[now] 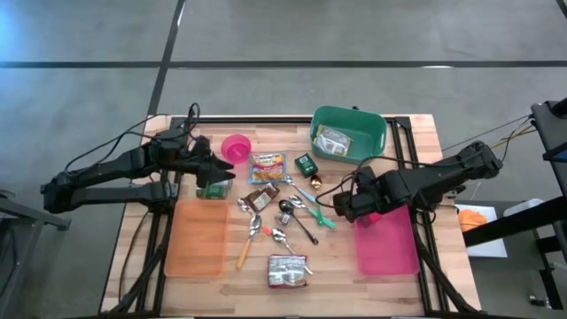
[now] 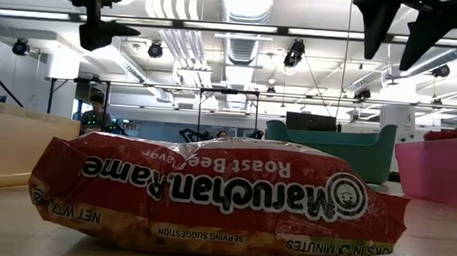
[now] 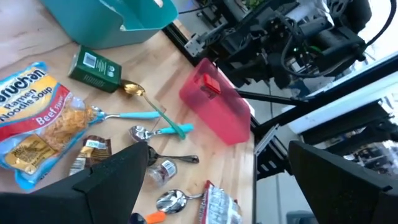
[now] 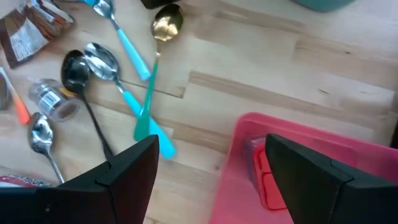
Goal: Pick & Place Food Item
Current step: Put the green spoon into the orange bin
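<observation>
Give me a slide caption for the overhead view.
Both open claws, left and right, hover over a table strewn with spoons and snacks.

My left arm (image 1: 115, 173): matte black links, chunky joint housings, thin black cables looping off upper segments near wrist. My right arm (image 1: 443, 173): same black build, cable bundle at wrist, thin lines trailing off toward 2 o'clock. Left gripper (image 3: 211, 180): two broad, flat, wedge-shaped black fingers, plain surfaces. Right gripper (image 4: 208, 177): same dark angular fingers, sharp edges, no markings visible.
</observation>
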Robot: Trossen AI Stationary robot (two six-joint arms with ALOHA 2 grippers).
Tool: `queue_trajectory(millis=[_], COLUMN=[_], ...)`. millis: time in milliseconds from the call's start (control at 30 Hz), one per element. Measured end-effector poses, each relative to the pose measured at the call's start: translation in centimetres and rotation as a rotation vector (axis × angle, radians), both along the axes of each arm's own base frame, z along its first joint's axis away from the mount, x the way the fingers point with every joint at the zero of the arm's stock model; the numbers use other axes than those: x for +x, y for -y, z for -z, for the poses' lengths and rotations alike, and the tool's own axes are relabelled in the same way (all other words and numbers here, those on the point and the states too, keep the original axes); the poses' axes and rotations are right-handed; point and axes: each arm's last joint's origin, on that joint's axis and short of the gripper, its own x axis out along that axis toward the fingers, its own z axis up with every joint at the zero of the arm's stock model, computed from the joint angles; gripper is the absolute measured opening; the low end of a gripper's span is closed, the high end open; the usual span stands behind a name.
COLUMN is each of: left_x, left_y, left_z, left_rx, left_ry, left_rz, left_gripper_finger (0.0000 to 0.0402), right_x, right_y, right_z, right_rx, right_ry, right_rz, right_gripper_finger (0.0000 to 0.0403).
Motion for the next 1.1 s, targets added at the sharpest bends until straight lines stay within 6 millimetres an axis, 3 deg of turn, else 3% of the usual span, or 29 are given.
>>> queue_trajectory(millis=[233, 400, 600, 833, 1100], left_x=[0.1, 1.0, 2.6, 3.7, 2.6], left_y=[0.0, -0.4, -1.0, -1.6, -2.1], left_z=[-1.0, -2.1, -2.7, -1.9, -2.3], left_rx=[-0.046, -0.02, -0.004, -0.045, 0.005], left_ry=[0.024, 0.023, -0.056, -0.167, -0.147], left_rz=[-0.018, -0.015, 0.019, -0.002, -0.015], left_gripper_finger=[0.0391, 0.0391, 0.0391, 0.0391, 0.0391], right_x=[1.8, 4.2, 5.5, 7.3, 10.3], right_y=[1.8, 5.2, 8.1, 8.4, 8.2], right_z=[0.0, 0.9, 2.6, 5.4, 9.1], right_rx=[0.004, 0.045, 0.089, 0.128, 0.164], right_ry=[0.088, 0.097, 0.004, -0.087, -0.06], right_rz=[-0.027, -0.062, -0.131, -0.22, -0.206], right_gripper_finger=[0.0291, 0.0291, 0.0291, 0.0291, 0.0291])
